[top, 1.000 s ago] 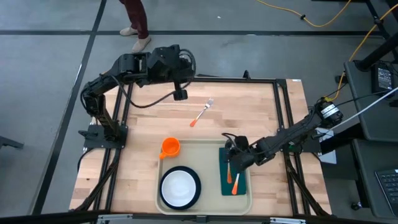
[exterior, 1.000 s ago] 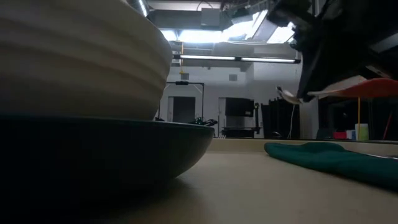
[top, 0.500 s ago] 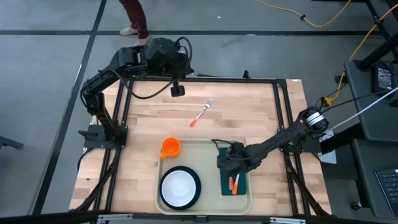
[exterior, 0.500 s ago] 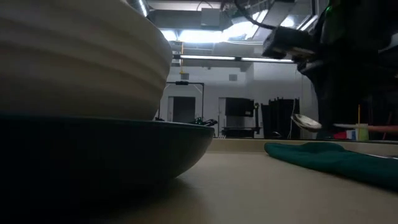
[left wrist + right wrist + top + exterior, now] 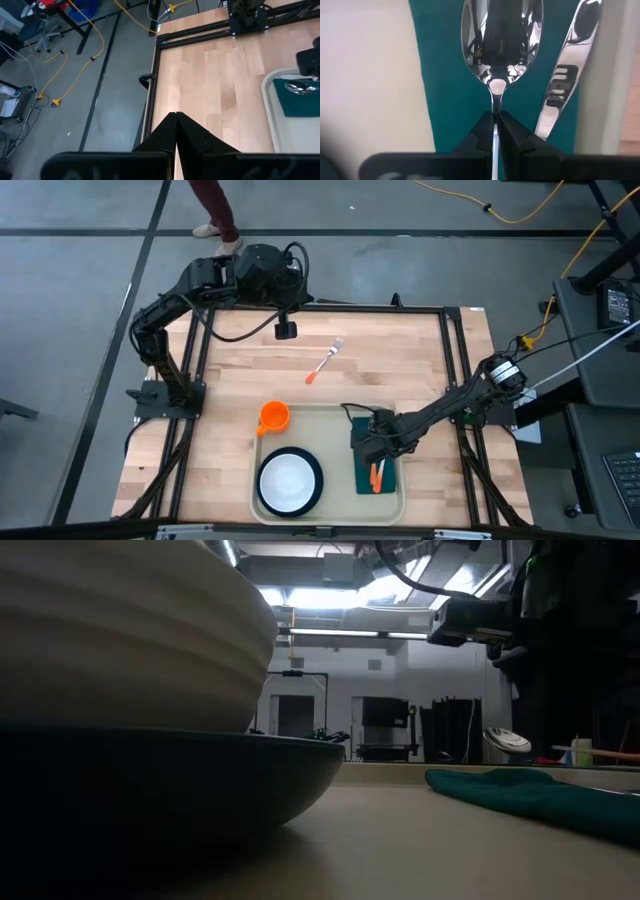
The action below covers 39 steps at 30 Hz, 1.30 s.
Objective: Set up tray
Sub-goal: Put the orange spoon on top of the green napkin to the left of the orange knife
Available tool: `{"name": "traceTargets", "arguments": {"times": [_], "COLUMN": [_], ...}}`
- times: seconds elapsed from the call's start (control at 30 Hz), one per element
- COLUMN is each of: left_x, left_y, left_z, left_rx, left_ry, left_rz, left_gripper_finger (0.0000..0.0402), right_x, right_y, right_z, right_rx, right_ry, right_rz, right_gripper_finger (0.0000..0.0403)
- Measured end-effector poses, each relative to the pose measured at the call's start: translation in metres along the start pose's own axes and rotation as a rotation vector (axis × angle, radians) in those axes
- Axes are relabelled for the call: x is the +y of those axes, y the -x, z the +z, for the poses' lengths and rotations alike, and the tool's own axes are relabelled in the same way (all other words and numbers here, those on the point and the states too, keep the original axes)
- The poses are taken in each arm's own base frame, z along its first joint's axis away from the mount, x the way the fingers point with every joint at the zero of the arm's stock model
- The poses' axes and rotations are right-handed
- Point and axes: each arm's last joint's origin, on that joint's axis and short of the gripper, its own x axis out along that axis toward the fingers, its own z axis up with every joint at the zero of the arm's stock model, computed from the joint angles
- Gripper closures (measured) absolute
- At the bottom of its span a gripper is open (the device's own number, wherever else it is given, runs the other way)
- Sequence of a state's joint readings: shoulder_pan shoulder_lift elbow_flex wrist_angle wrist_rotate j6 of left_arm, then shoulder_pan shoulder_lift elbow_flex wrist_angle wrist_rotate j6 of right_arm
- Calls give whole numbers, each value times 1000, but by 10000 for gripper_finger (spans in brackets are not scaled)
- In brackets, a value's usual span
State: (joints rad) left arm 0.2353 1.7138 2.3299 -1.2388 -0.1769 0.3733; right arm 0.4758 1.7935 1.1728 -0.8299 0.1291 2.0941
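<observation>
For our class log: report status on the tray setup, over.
Right gripper shut on spoon, low over green napkin on tray. Left gripper shut, parked at far table edge. Fork on table, off tray.

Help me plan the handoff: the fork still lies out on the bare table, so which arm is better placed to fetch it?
Left, probably. The left gripper hangs empty beside the fork, while the right gripper is shut on the spoon over the napkin.
</observation>
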Motion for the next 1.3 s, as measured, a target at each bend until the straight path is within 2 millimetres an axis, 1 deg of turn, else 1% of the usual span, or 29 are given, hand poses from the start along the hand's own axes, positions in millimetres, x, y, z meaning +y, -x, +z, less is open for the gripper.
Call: {"name": "traceTargets", "arguments": {"times": [0.17,0.37,0.47,1.03,1.2,1.3], "left_x": [-1,-2,-2,-2,-3,-3], "left_y": [0,0,0,0,0,0], "left_z": [1,1,1,1,1,1], "left_rx": [-2,-4,-7,-10,-16,-17], "left_ry": [-2,-1,0,-1,-2,-2], "left_rz": [-4,-8,-18,-25,-41,-43], "left_gripper_finger": [398,398,398,398,398,398], "right_x": [1,5,4,2,3,4], "right_y": [-2,-18,-21,-22,-22,-22], "right_z": [2,0,-1,-1,-1,-2], "right_rx": [-8,-3,15,31,38,44], "right_ry": [-11,-9,-6,-1,-7,-9], "right_rz": [-1,-24,-51,-87,-74,-63], "right_gripper_finger": [388,388,388,388,369,366]}}
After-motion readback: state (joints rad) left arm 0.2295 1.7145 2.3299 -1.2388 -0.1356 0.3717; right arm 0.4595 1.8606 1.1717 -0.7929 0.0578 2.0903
